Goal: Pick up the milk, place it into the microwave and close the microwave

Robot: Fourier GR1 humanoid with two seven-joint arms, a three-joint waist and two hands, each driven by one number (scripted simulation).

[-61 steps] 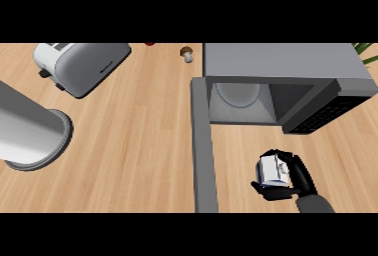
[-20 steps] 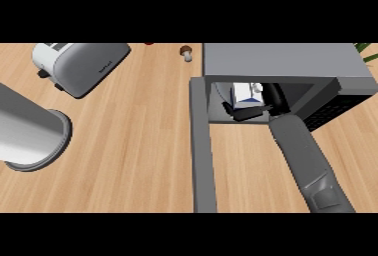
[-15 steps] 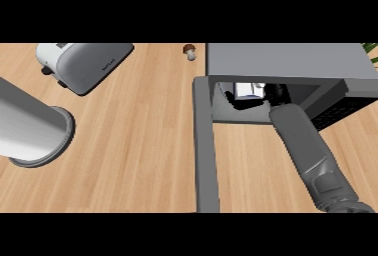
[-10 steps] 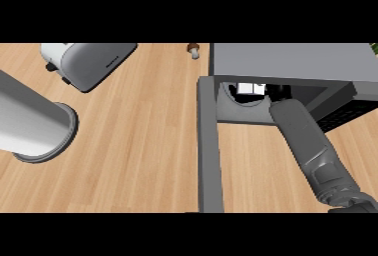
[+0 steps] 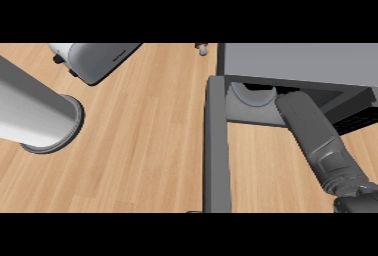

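Nearest: grey right forearm (image 5: 319, 140) now reaching slightly deeper than half a second ago, running up from the lower right edge into the open grey box microwave (image 5: 303, 62). Right hand gone from sight under the microwave roof; fingers spread or pinching, cannot tell. White-and-blue milk carton also out of sight now, last seen in that hand at the cavity mouth, so probably inside over the pale round turntable (image 5: 255, 95). Long grey microwave door (image 5: 216, 150) standing open across the light wood worktop (image 5: 148, 150). Likely next: let go, withdraw, shut door.
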